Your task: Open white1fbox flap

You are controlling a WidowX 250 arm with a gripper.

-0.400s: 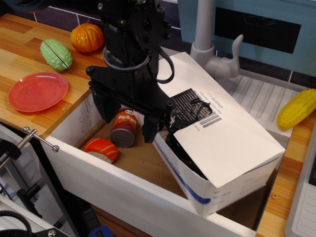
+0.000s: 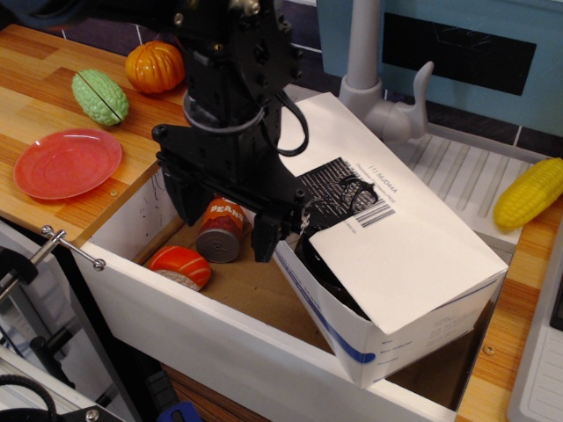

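Wooden counter (image 2: 35, 101) bearing red plate (image 2: 67, 163)

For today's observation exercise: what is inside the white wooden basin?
The white cardboard box fills its right half, flap slightly raised. Left of it are a can and a salmon piece. The gripper hangs over them. The box covers whatever lies beneath it.

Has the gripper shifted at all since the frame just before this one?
Yes, slightly. The gripper has drifted left and a little down, judged against the can in the basin: its right finger now sits nearer the can.
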